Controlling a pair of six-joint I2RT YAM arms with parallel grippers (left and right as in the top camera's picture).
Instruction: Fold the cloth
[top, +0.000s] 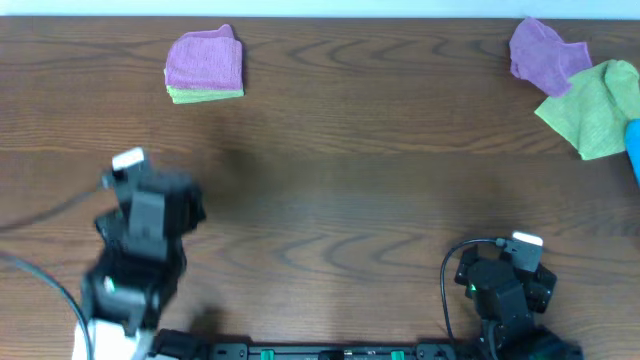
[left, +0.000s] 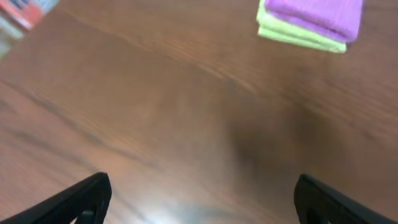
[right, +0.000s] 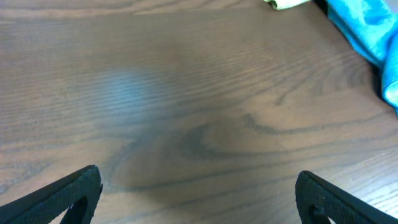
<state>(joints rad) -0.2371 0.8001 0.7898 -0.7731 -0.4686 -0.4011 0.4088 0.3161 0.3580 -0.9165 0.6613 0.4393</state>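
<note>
Nearest me, I see the left gripper hanging with its jaws wide apart, gripping nothing; the right gripper is spread just as wide over the wooden table. Far left, the cloth lies folded flat, near-square, slightly wider across the table, atop a folded lime-green cloth

You have a wooden table, smooth with a faint sheen over its grain — the purple cloth is soft, matt, fuzzy fabric, as is the lime-green cloth beneath it
</note>
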